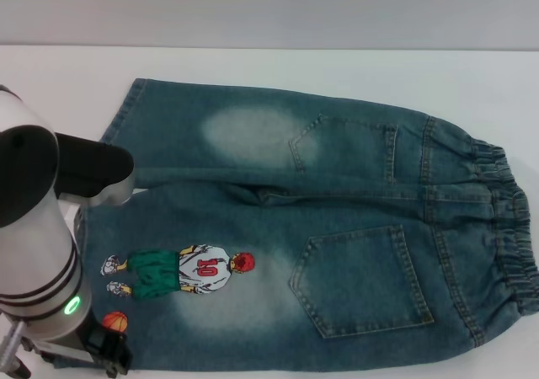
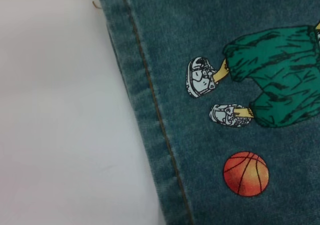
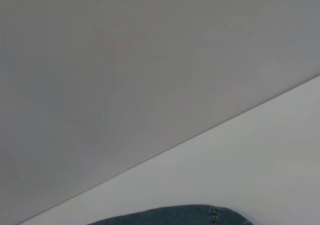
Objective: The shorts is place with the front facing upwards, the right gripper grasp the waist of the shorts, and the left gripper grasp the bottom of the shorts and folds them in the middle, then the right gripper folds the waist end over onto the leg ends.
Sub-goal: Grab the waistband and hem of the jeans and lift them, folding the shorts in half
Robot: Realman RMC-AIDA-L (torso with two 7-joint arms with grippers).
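The blue-green denim shorts (image 1: 320, 227) lie flat on the white table (image 1: 253, 63), patch pockets facing up. The ruffled waist (image 1: 509, 227) is at the right. The leg ends are at the left, with the far leg's hem (image 1: 122, 114) in plain sight. The near leg carries the cartoon player (image 1: 189, 271) and an orange ball (image 1: 115, 320). My left gripper (image 1: 105, 349) hangs over the near leg's hem at the front left, and its white arm (image 1: 38, 253) hides part of that hem. The left wrist view shows the hem (image 2: 145, 85) and the ball (image 2: 245, 173) close below. The right gripper is out of view.
Bare white table surrounds the shorts on the far side and at the left (image 2: 60, 115). A grey wall (image 1: 269, 8) stands behind the table's far edge. The right wrist view shows the table (image 3: 250, 155), the wall and a sliver of denim (image 3: 175, 216).
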